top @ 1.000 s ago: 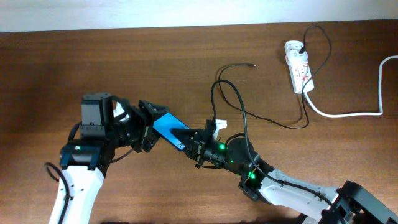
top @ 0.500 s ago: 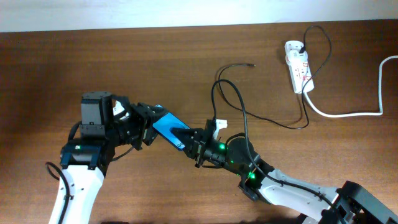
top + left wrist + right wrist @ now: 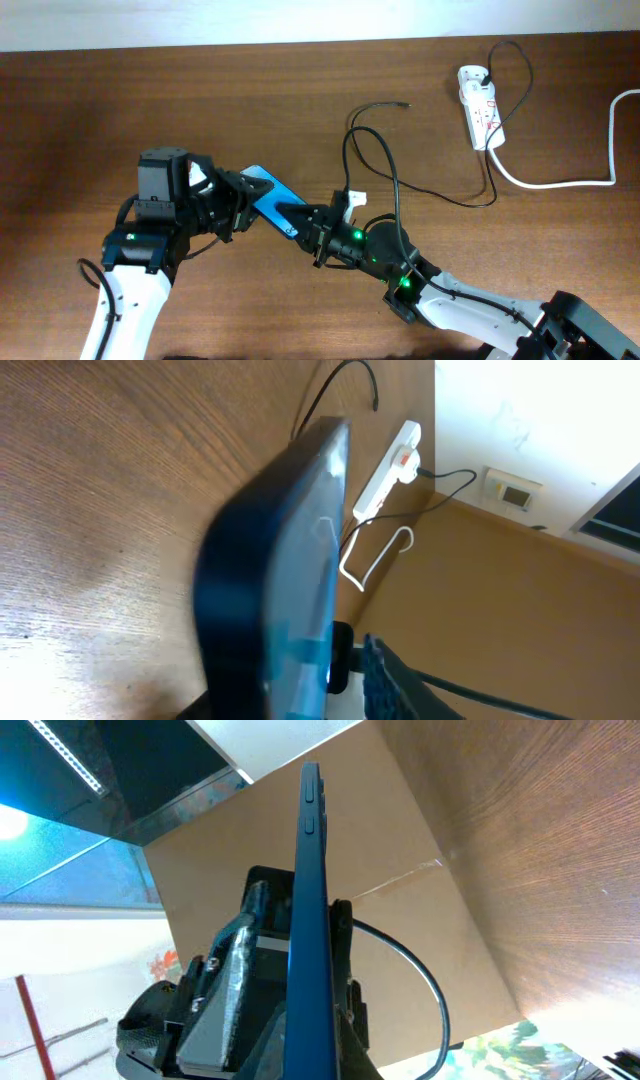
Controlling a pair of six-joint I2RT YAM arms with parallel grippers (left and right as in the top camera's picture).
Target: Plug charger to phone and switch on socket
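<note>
The phone [image 3: 266,198], blue screen and black frame, is held tilted on its edge in mid-table. My right gripper [image 3: 305,222] is shut on its right end; the right wrist view shows the phone [image 3: 308,920] edge-on between the fingers. My left gripper [image 3: 243,203] straddles the phone's left end with its jaws narrowed. In the left wrist view a gap still shows between one pad [image 3: 382,672] and the screen [image 3: 300,560]. The charger's black cable [image 3: 386,165] loops across the table, its plug tip [image 3: 405,103] lying free. Its white adapter [image 3: 470,74] sits in the socket [image 3: 483,112].
A thick white cord [image 3: 560,184] runs from the socket to the right edge. The black cable loop lies right behind my right arm [image 3: 450,295]. Bare wood table [image 3: 120,100] spreads left and behind the phone.
My left gripper stayed at the phone's left end and its jaws narrowed around it. The right gripper and the phone stayed in place.
</note>
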